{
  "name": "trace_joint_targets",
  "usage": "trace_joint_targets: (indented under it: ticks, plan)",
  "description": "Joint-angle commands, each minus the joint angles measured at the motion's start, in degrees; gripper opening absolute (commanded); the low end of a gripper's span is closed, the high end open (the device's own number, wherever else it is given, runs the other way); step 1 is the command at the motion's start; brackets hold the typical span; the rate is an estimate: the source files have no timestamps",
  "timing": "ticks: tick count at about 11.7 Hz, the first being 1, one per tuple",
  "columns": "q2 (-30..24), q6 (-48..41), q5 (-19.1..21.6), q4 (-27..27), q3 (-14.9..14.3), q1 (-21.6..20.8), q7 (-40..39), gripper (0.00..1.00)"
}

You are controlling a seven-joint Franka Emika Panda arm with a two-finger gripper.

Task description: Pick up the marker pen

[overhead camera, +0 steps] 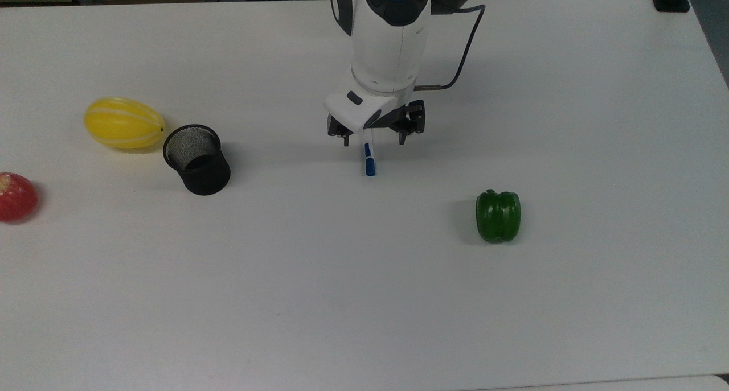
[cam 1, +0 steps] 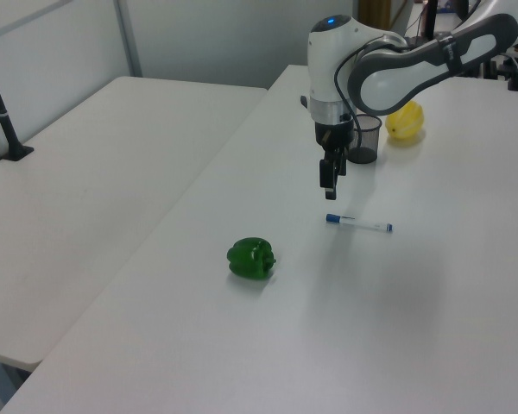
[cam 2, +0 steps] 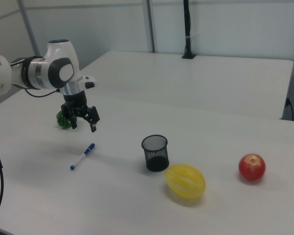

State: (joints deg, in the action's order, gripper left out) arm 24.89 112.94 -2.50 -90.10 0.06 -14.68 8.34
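Fingers (overhead camera: 345, 139) of the black two-finger gripper (overhead camera: 375, 140) are spread wide and hold nothing; in the top view they hang in the upper middle of the frame, one on each side of the white wrist.

Under them is a large white tabletop (overhead camera: 342, 300) that takes nearly the whole top view. In the left view a second white table (cam 1: 86, 198) stands beside it on the left side of the frame, with pale wall panels behind. In the right view a black post (cam 2: 187, 29) rises at the top centre.

On the tabletop, in the top view, a yellow striped melon (overhead camera: 124, 123) and a black mesh cup (overhead camera: 196, 159) are at the left, a red apple (overhead camera: 17, 197) at the left edge, and a green bell pepper (overhead camera: 498, 215) right of centre.

Lying flat on the tabletop is the slim white marker pen with a blue cap (overhead camera: 369, 159). In the top view it is just below the fingers, between them. In the left view (cam 1: 358, 223) and the right view (cam 2: 83, 156) it is clearly lower than the fingertips and apart from them.
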Motion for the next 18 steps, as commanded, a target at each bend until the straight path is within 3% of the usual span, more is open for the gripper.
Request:
trace_joint_targets:
  ticks: [1, 4, 10, 13, 18]
  plan:
    - [-4.2, -1.0, -0.5, -0.4, -0.6, -0.8, 0.5, 1.0]
    - [-10.5, -8.7, -0.5, -0.3, -1.2, 0.2, -0.7, 1.0]
    - [-23.2, -20.5, -0.4, -0.7, 0.5, 9.0, -10.8, 1.0]
    - [-25.4, -23.0, -0.3, -0.6, 3.4, 14.0, -15.2, 1.0]
    - [-25.2, -23.2, 0.4, 0.5, 2.5, 14.2, -14.1, 1.0]
